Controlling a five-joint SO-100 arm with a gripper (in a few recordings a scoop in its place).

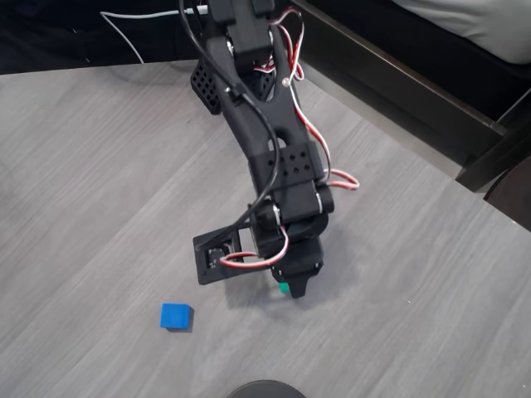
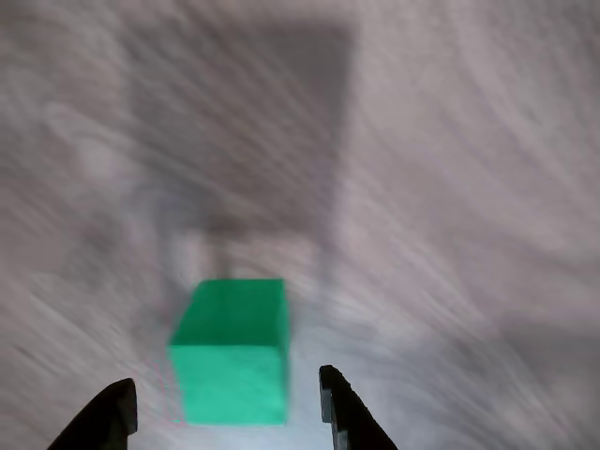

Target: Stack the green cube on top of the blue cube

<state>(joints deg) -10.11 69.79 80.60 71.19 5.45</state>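
Arm comes in from top centre of overhead view and reaches down-frame over grey wood-grain table, links black w/ red-white wires looping along its side. Wrist bends down so gripper points at tabletop, low, just right of frame centre. Small black cam bracket sticks out to the left of the wrist in that view.

Wrist view: gripper has its two dark fingertips at bottom edge, spread apart, a gap on each side of the green cube. Pincer is released, not pressing the cube. Cube sits on the table between the tips, about midway; its top face and front face both visible. Background here is motion-blurred, arm shadow falling on the table above the cube.

Overhead: green cube shows as only a small green sliver under the gripper's tip, rest hidden by the black body.

Count: 1 green cube, 1 blue cube, 1 arm, 1 gripper.

Blue cube rests flat on table, lower left of gripper in overhead view, well apart from green cube, nothing on top of it. Stack not yet done.

Top edge of overhead: white cable on dark surface; dark furniture frame runs diagonally at upper right.
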